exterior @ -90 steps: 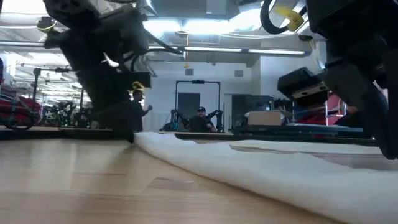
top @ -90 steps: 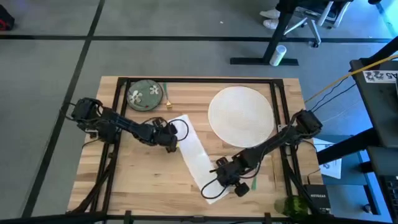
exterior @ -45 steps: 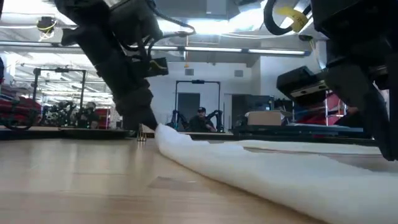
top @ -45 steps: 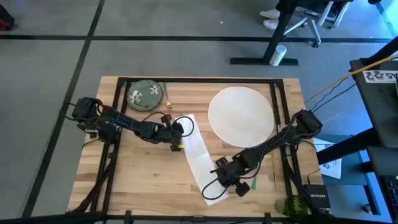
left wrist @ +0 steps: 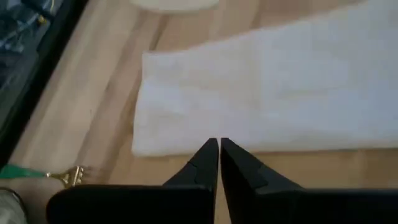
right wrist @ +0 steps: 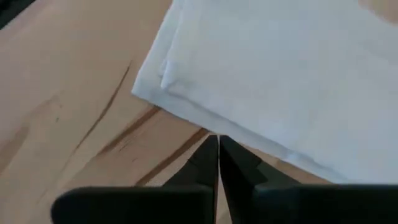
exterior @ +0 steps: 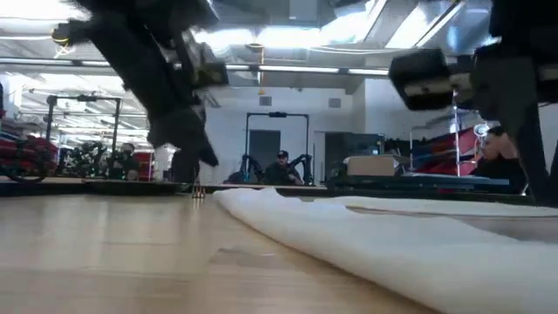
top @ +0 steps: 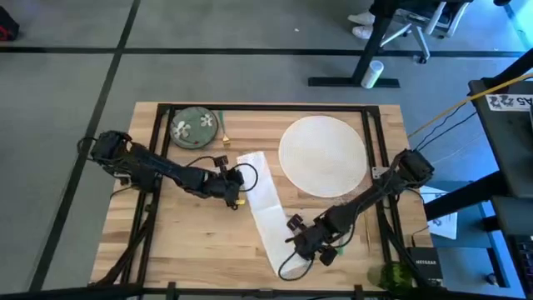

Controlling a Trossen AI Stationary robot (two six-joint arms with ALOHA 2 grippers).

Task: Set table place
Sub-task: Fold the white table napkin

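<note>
Landmark: white napkin [top: 262, 204], a long folded strip lying flat and slantwise near the middle of the table [top: 191, 237].

- Large round white placemat [top: 323, 155]: on the table beside the napkin's far end, on the right arm's side, apart from it.
- Small green flowered dish [top: 194, 127]: at the table's far left corner, well apart from the napkin.
- Gold fork with green handle [left wrist: 59, 176]: on the bare wood past the napkin's far short edge, near the dish.
- Green tumbler [top: 385, 275]: by the table's near right corner, beyond the napkin's near end; possibly off the tabletop, the view is poor there.
- Left gripper [top: 239, 198]: just beside the napkin's far end on the left side, fingers [left wrist: 208, 158] pressed together, holding nothing, tips just short of the cloth's edge.
- Right gripper [top: 297, 239]: just beside the napkin's near end, fingers [right wrist: 208, 155] together, empty, tips at the cloth's edge.
</note>
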